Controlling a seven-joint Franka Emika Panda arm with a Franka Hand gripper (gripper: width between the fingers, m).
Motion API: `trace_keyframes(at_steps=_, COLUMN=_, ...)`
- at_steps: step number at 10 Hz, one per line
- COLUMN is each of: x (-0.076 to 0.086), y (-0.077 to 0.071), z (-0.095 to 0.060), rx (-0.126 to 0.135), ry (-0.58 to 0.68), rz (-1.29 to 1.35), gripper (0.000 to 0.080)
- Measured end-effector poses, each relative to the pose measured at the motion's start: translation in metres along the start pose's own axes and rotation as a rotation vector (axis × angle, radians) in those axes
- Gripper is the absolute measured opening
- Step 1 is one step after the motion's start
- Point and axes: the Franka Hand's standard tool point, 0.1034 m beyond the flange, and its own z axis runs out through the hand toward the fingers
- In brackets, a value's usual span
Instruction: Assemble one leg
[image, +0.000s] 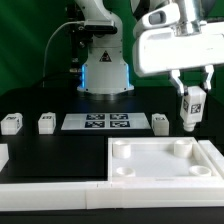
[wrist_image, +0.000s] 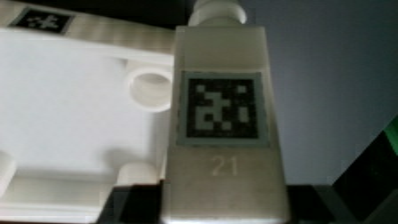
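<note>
The gripper (image: 191, 97) is seen pinching the leg (image: 191, 108), which is held upright, clear of the black table (image: 60, 150), near the far corner of the white tray (image: 150, 168) on the exterior view's right. Only the exterior view shows a second leg (image: 160, 122), a third leg, the marker board (image: 96, 122) and a fourth leg (image: 12, 123) laid in a row. Only in the wrist view can "21" be read beneath the held leg's tag (wrist_image: 222, 105), with a round socket (wrist_image: 150, 90) of the tray seen beside it.
</note>
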Motion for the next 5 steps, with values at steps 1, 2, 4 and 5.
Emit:
trace_keyframes(at_steps=1, x=0.013, y=0.006, z=-0.011, rx=-0.006, ry=0.009, rz=-0.002, gripper=0.0294)
trace_keyframes(at_steps=2, x=0.024, y=0.014, z=-0.015, rx=-0.013, ry=0.026, rz=-0.012, gripper=0.0294)
trace_keyframes(at_steps=4, x=0.018, y=0.010, z=-0.011, rx=-0.010, ry=0.017, rz=-0.018, gripper=0.0294)
trace_keyframes(at_steps=5, x=0.018, y=0.011, z=-0.011, rx=-0.010, ry=0.017, rz=-0.018, gripper=0.0294)
